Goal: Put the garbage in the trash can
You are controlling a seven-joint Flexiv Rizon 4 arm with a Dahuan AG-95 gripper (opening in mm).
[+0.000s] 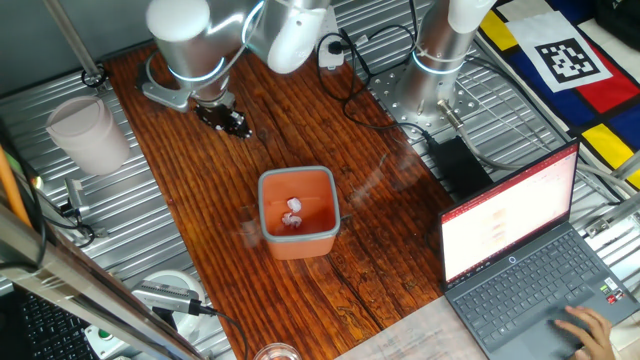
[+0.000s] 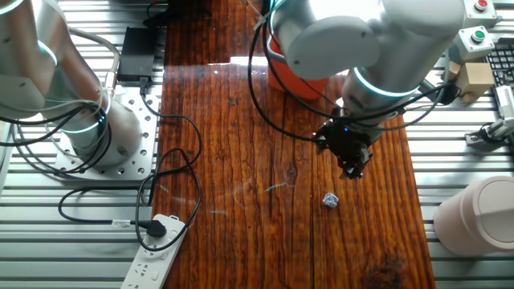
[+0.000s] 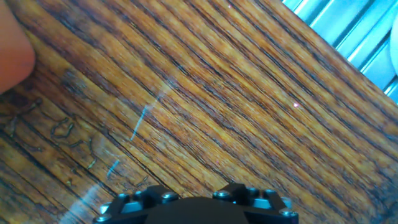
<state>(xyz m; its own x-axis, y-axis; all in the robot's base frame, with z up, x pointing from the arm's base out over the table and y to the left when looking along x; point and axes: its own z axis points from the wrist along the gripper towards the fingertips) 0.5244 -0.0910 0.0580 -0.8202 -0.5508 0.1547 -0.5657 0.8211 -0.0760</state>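
The orange trash can [image 1: 297, 240] stands mid-table with white crumpled scraps [image 1: 293, 213] inside it. In the other fixed view the arm hides most of the can [image 2: 280, 74]. One small white-grey scrap of garbage [image 2: 330, 200] lies on the wood. My gripper [image 2: 353, 166] hangs just above the table, a short way from that scrap, on the side toward the can. It also shows in one fixed view [image 1: 230, 121], beyond the can. Its jaws stand apart and hold nothing. The hand view shows bare wood, an orange blur [image 3: 12, 43] at the top left, metal rails at the top right and my gripper's fingers at the bottom.
A translucent white cup [image 1: 90, 135] stands on the metal rails at the table's side and also shows in the other fixed view [image 2: 475, 213]. An open laptop [image 1: 520, 250] has a person's hand [image 1: 590, 325] on it. A second arm's base [image 2: 88, 132], cables and a power strip [image 2: 157, 253] are nearby.
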